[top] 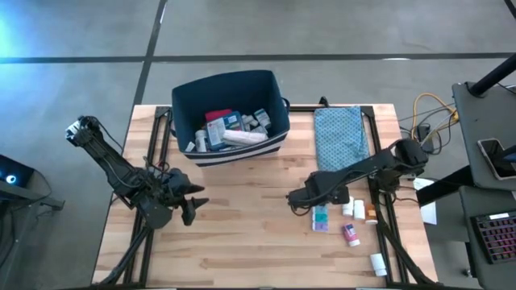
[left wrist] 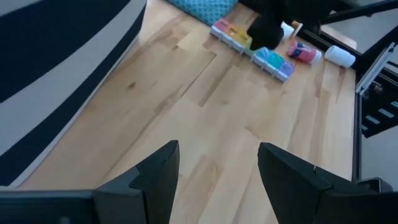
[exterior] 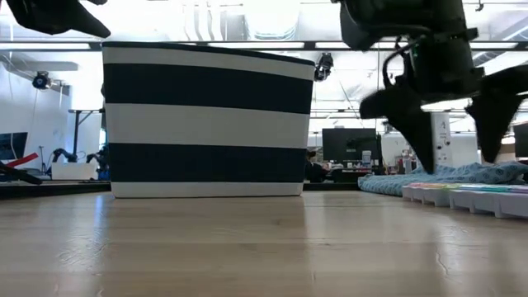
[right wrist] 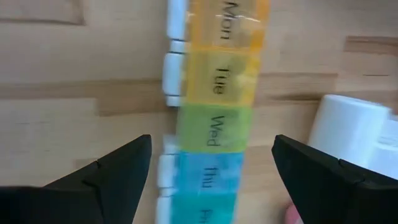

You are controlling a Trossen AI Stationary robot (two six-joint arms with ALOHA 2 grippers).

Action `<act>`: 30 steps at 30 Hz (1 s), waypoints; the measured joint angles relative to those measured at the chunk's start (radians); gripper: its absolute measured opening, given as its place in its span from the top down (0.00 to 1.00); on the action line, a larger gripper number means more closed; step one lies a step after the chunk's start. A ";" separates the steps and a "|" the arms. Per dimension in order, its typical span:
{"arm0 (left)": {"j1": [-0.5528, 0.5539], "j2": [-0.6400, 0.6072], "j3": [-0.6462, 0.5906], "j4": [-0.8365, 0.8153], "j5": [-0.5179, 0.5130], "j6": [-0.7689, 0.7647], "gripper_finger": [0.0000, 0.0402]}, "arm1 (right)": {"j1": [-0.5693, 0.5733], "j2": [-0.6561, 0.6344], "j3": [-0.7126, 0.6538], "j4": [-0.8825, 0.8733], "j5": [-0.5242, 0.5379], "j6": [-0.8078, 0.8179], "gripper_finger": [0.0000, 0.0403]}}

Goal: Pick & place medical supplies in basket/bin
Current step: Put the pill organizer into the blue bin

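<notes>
Organizer [right wrist: 214, 118] lids: Mon, Tue, Wed

Room bright, overhead ceiling lights blown out to white glare in low view. Gripper there reads as dark silhouette against it. Soft sheen on wooden table [exterior: 247, 247]. Blue glow at high view's corner. Right wrist view blurred, pill organizer [right wrist: 214, 106] soft, lettering smeared.

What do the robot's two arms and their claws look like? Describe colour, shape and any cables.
Both arms are dark, jointed and slender. The left claw and right claw each have two black, wedge-shaped fingers tapering to blunt tips. The left arm's far end carries a white part with black cable loops.
</notes>
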State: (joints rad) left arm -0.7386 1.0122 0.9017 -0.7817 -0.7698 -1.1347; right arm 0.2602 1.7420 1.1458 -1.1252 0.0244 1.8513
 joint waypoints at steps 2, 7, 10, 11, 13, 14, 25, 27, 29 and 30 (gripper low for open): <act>0.000 0.000 -0.001 -0.001 0.008 0.000 0.51 | -0.002 -0.014 0.002 0.014 0.040 -0.002 0.20; 0.001 -0.001 -0.006 -0.008 0.011 0.016 0.51 | -0.010 -0.015 -0.024 0.006 0.112 -0.066 0.20; 0.001 -0.009 -0.019 -0.010 0.012 0.026 0.51 | -0.023 -0.007 -0.064 0.039 0.096 -0.090 0.20; 0.001 -0.014 -0.023 -0.011 0.012 0.026 0.51 | -0.027 -0.007 -0.075 0.065 0.091 -0.090 0.20; 0.001 -0.024 -0.030 -0.011 0.012 0.026 0.51 | -0.028 -0.008 -0.098 0.088 0.087 -0.079 0.20; 0.001 -0.030 -0.033 -0.011 0.013 0.026 0.51 | -0.028 -0.008 -0.113 0.092 0.085 -0.074 0.20; 0.001 -0.047 -0.042 -0.012 0.012 0.026 0.51 | -0.050 -0.014 -0.230 0.214 0.088 -0.075 0.20; 0.001 -0.047 -0.042 -0.012 0.012 0.026 0.51 | -0.052 -0.014 -0.233 0.218 0.098 -0.077 0.21; 0.001 -0.047 -0.042 -0.011 0.012 0.026 0.51 | -0.054 -0.013 -0.235 0.223 0.101 -0.097 0.25; 0.001 -0.047 -0.042 -0.011 0.012 0.026 0.51 | -0.055 -0.012 -0.236 0.225 0.103 -0.102 0.27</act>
State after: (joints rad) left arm -0.7380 0.9653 0.8593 -0.7931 -0.7574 -1.1088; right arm 0.2054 1.7298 0.9103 -0.9005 0.1279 1.7497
